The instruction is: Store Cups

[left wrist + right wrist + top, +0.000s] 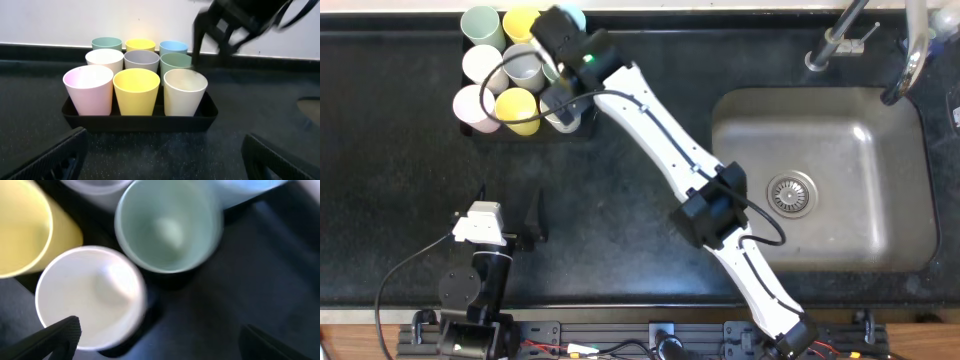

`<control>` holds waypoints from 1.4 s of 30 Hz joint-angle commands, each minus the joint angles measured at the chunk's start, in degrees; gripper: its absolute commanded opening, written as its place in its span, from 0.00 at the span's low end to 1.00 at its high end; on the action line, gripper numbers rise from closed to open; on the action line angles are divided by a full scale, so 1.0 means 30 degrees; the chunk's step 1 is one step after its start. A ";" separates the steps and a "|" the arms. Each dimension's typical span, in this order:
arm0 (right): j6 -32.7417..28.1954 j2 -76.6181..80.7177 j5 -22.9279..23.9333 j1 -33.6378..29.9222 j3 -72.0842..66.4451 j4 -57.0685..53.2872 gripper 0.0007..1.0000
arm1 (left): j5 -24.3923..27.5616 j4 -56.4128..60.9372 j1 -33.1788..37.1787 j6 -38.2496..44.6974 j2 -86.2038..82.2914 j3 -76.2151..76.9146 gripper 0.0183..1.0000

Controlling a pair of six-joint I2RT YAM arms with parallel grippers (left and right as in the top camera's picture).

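A black tray (140, 123) at the counter's back left holds several cups in three rows. Pink (90, 90), yellow (136, 91) and cream (184, 91) cups stand in the front row. My right gripper (565, 105) hangs open over the tray's right side, above the cream cup (92, 297) and a green cup (167, 227), with nothing held between its fingers (55, 336). In the left wrist view it hovers dark above the right-hand cups. My left gripper (510, 207) rests open low over the counter, well in front of the tray, holding nothing.
A steel sink (740, 120) takes up the right of the counter, with a faucet (840, 42) behind it. The right arm (670, 150) stretches diagonally across the middle. Dark countertop (400, 190) lies between the tray and the left arm.
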 commanded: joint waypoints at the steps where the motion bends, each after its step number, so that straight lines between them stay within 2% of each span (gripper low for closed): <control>1: 0.0583 -0.3803 0.0481 -0.1574 0.2076 -0.0131 1.00 | 0.0175 0.0000 0.0197 0.0342 -0.0189 -0.0066 1.00; 6: 0.2171 -0.6870 0.0481 -0.3905 0.2229 -0.2171 1.00 | 0.0175 0.0000 0.0197 0.0342 -0.0189 -0.0066 1.00; 10: 0.2455 -0.9595 0.0488 -0.6135 0.0903 -0.4546 1.00 | 0.0175 0.0000 0.0197 0.0342 -0.0189 -0.0066 1.00; 13: 0.3373 -1.2852 0.0466 -0.7402 -0.3045 -0.4481 1.00 | 0.0175 0.0000 0.0197 0.0342 -0.0189 -0.0066 1.00; 18: 0.4772 -2.0975 0.0415 -0.9253 -1.4892 -0.2965 1.00 | 0.0175 0.0000 0.0197 0.0342 -0.0189 -0.0066 1.00; 21: 0.5872 -2.6243 0.0437 -1.0163 -2.2148 -0.0197 1.00 | 0.0175 0.0000 0.0197 0.0342 -0.0189 -0.0066 1.00; 23: 0.5880 -2.9551 0.0576 -1.0622 -2.6440 0.2455 1.00 | 0.0175 0.0000 0.0197 0.0342 -0.0189 -0.0066 1.00; 26: 0.5508 -3.5233 0.1792 -1.0877 -3.3142 0.9610 1.00 | 0.0175 0.0000 0.0197 0.0342 -0.0189 -0.0066 1.00; 27: 0.4430 -3.8286 0.2251 -1.0870 -3.6727 1.4644 1.00 | 0.0175 0.0000 0.0197 0.0342 -0.0189 -0.0066 1.00; 31: 0.3169 -4.2963 0.2215 -1.0870 -4.2891 2.2848 1.00 | 0.0175 0.0000 0.0197 0.0342 -0.0189 -0.0066 1.00; 33: 0.3169 -4.4617 0.2222 -1.0870 -4.4967 2.4611 1.00 | 0.0175 0.0000 0.0197 0.0342 -0.0189 -0.0066 1.00; 42: 0.3162 -4.7517 0.2222 -1.0870 -4.9717 2.5667 1.00 | 0.0175 0.0000 0.0197 0.0342 -0.0189 -0.0066 1.00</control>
